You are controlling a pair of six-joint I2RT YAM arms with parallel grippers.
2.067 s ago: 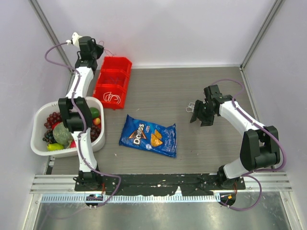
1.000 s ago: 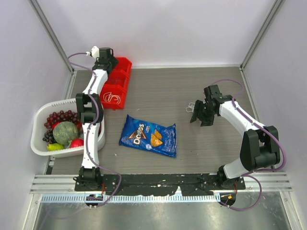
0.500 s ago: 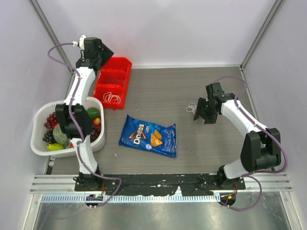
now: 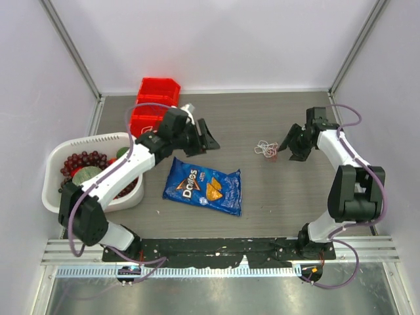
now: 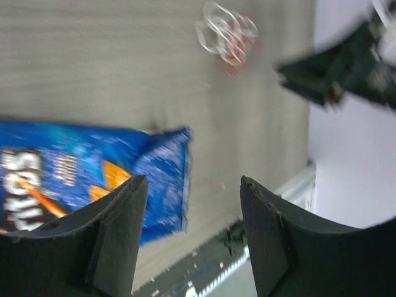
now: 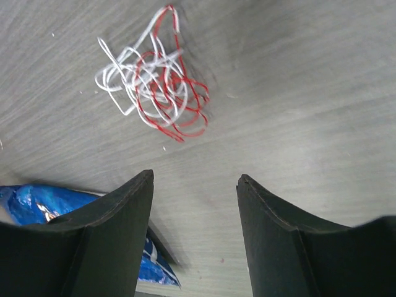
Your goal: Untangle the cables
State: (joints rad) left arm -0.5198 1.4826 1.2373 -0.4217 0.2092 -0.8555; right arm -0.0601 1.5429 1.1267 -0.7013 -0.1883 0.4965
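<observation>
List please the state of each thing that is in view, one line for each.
cables: tangled in one clump, lying on the table, not held.
left gripper: open, empty.
right gripper: open, empty, near the cables, not touching them.
chip bag: lying flat, looks unopened.
red bin: upright, partly hidden.
white basket: upright, holding fruit.

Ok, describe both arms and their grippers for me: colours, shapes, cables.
Both arms match. The left arm and right arm have white link shells joined by chunky black joints, with a thick purple hose looping alongside each. The left gripper and right gripper are all black, each with two broad matte fingers tapering to blunt tips.
</observation>
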